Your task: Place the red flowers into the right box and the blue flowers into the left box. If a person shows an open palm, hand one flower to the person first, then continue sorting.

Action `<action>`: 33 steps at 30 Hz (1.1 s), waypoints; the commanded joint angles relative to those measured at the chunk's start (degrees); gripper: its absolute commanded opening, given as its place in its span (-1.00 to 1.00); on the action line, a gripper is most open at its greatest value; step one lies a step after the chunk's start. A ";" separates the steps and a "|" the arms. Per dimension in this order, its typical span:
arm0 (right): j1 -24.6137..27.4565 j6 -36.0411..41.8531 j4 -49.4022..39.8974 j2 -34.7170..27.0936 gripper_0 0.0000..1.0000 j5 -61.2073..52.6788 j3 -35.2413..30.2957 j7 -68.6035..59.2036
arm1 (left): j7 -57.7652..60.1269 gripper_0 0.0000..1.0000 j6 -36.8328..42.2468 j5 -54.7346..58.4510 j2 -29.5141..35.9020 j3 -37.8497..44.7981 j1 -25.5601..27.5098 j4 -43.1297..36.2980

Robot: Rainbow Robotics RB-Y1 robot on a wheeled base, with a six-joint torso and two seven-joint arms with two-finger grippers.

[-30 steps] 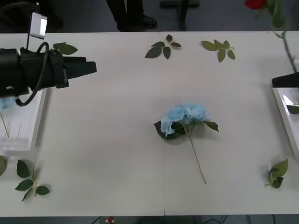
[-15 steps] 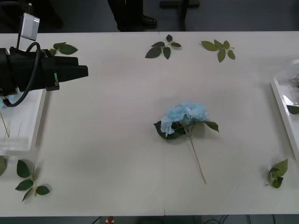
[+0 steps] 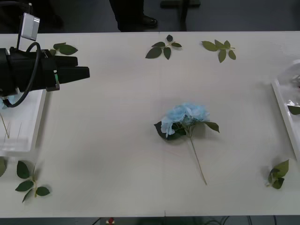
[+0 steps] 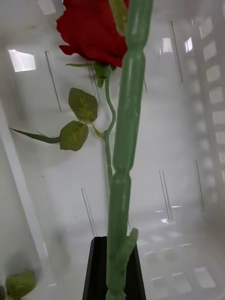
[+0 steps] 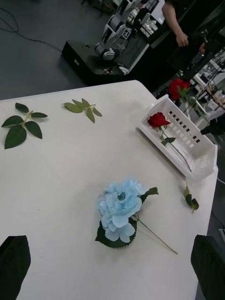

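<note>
Risk is judged highest at release: a red rose (image 4: pixel 91 28) is held by its stem in the closed right pincer (image 4: pixel 115 269) over the right box (image 4: pixel 187 154), where a snagged stem could drag it out, while the open left pincer (image 5: pixel 112 262) waits above the counter (image 3: pixel 117 140) facing the blue flower (image 3: pixel 185 117).

Place: you were in a robotics lab.
Evidence: white table (image 3: pixel 117 117), cable (image 5: pixel 18 29) on floor, machine (image 5: pixel 110 44) behind.

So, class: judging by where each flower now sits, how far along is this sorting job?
Done: one red rose lies in the right box. In hand: the right gripper holds a second rose over that box. Left: the blue flower lies mid-table; the open left gripper hangs near the left box.
</note>
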 commanded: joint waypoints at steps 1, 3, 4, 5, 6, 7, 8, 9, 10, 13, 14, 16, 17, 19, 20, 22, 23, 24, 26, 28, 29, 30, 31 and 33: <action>1.04 -2.70 0.31 -1.53 -1.00 0.29 2.45 -0.65 | -0.91 1.00 -0.26 0.42 0.31 -0.13 -1.34 -1.95; 1.13 -3.84 1.63 -1.53 -1.00 0.38 4.03 -0.65 | -0.82 1.00 -0.26 0.51 0.31 -0.13 -1.34 -1.95; 1.04 -4.37 2.25 -1.53 -1.00 0.29 4.64 -0.47 | -0.82 1.00 -0.26 0.51 0.22 -0.13 -1.34 -1.95; 1.04 -4.63 2.51 -1.53 -1.00 0.29 4.99 -0.38 | -0.82 1.00 -0.26 0.51 0.22 -0.13 -1.34 -1.95; 1.13 -5.33 2.95 -1.53 -1.00 0.29 5.87 -0.30 | -0.82 1.00 -0.26 0.51 0.22 -0.13 -1.34 -1.95; 1.13 -5.77 3.04 -1.53 -0.97 0.29 6.49 -0.21 | -0.82 1.00 -0.26 0.51 0.13 -0.13 -1.34 -1.95; 1.30 -5.86 3.04 -1.53 -0.90 0.29 6.66 -0.12 | -0.82 1.00 -0.35 0.51 0.13 -0.13 -1.34 -1.95; 1.39 -5.86 3.04 -1.53 -0.81 0.21 6.58 -0.12 | -0.82 1.00 -0.35 0.51 0.13 -0.13 -1.34 -1.95; 1.39 -5.86 3.04 -1.53 -0.35 0.12 6.66 -0.03 | -0.73 1.00 -0.44 0.60 0.13 -0.13 -1.25 -1.95; 1.48 -5.77 3.04 -1.53 0.80 -1.03 6.58 0.23 | -0.73 1.00 -0.61 0.86 0.13 -0.13 -1.25 -1.95; 1.57 -5.77 3.04 -1.61 0.92 -1.46 6.58 0.41 | -0.64 1.00 -0.61 0.86 0.13 -0.13 -1.25 -1.95; 1.57 -4.98 2.69 -1.61 1.00 -2.87 6.31 1.11 | -0.73 1.00 -0.70 1.03 0.04 -0.13 -1.25 -1.95; 1.48 -4.28 1.89 -1.61 1.00 -3.75 5.79 2.60 | -0.73 1.00 -0.70 1.03 0.04 -0.13 -1.25 -1.95; 1.48 -1.90 -0.48 -1.61 1.00 -5.24 4.20 5.42 | -0.73 1.00 -0.61 1.30 0.04 -0.04 -1.25 -1.95; 1.48 -1.03 -1.36 -1.53 1.00 -5.68 3.68 6.03 | -0.73 1.00 -0.61 1.30 0.04 -0.13 -1.17 -1.95; 1.48 2.23 -5.22 -1.35 1.00 -7.70 2.80 7.79 | -0.64 1.00 -0.61 1.39 -0.04 -0.13 -1.17 -1.95; 1.48 3.98 -7.51 -1.17 1.00 -8.94 2.53 7.88 | -0.64 1.00 -0.61 1.39 0.04 -0.13 -1.17 -1.95; 1.48 5.30 -9.53 -0.73 1.00 -9.99 2.53 7.88 | -0.73 1.00 -0.61 1.47 0.04 -0.13 -1.17 -2.04; 1.48 8.11 -14.36 0.94 1.00 -11.48 2.45 7.44 | -0.73 1.00 -0.70 1.56 0.04 -0.13 -1.17 -2.04; 1.57 10.49 -19.29 3.31 1.00 -11.66 2.53 6.91 | -0.82 1.00 -0.70 1.56 0.04 -0.13 -1.17 -1.95; 1.48 11.37 -21.22 4.45 1.00 -11.57 2.71 6.56 | -0.91 1.00 -0.70 1.65 0.04 -0.13 -1.17 -2.04; 1.57 12.16 -23.15 5.59 1.00 -11.57 3.06 5.68 | -0.91 1.00 -0.70 1.83 0.04 -0.13 -1.17 -2.04; 1.57 12.95 -25.53 6.82 1.00 -11.57 3.85 4.19 | -0.91 1.00 -0.70 1.83 -0.04 -0.13 -1.17 -1.95; 1.57 13.65 -28.95 8.58 1.00 -11.22 5.70 1.46 | -0.91 1.00 -0.70 1.91 -0.04 -0.13 -1.08 -1.95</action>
